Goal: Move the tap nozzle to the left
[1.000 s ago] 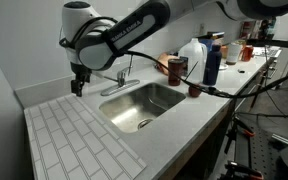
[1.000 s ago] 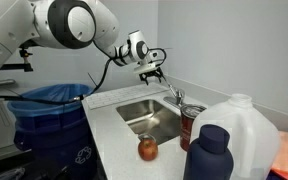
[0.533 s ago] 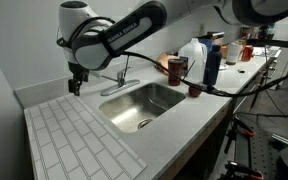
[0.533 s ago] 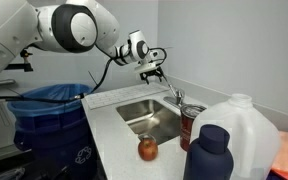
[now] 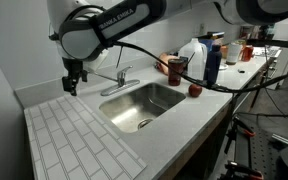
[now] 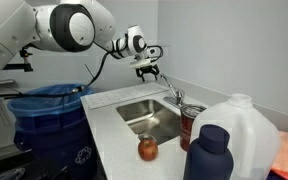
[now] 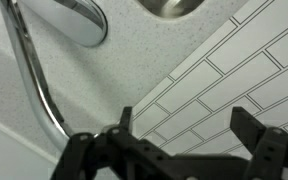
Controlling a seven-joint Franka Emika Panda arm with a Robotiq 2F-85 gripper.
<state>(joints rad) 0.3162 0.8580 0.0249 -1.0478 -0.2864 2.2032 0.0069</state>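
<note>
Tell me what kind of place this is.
Probably a kitchenette in a lab or office: a steel sink with a chrome tap nozzle set in a counter, a plastic jug and an apple beside it, and a blue-lined bin nearby.

three cams here. an exterior view sits high off the front corner of the table (image 5: 189,118) and looks diagonally across the tiled part (image 5: 74,135) and the sink (image 5: 152,98) toward the back wall, mid distance, with the white jug (image 5: 192,55) far off at the other end. the opposite exterior view stands low at that far end, right behind the same jug (image 6: 239,125), which fills its near corner, and looks back along the table over the sink (image 6: 149,118). both exterior views catch the sink, the jug and the tap nozzle (image 5: 112,86) (image 6: 176,98). the wrist view looks straight down from very close: tiles (image 7: 234,60), the tap nozzle (image 7: 29,70) along one side, and the gripper (image 7: 184,125) spread apart along the bottom edge.
</note>
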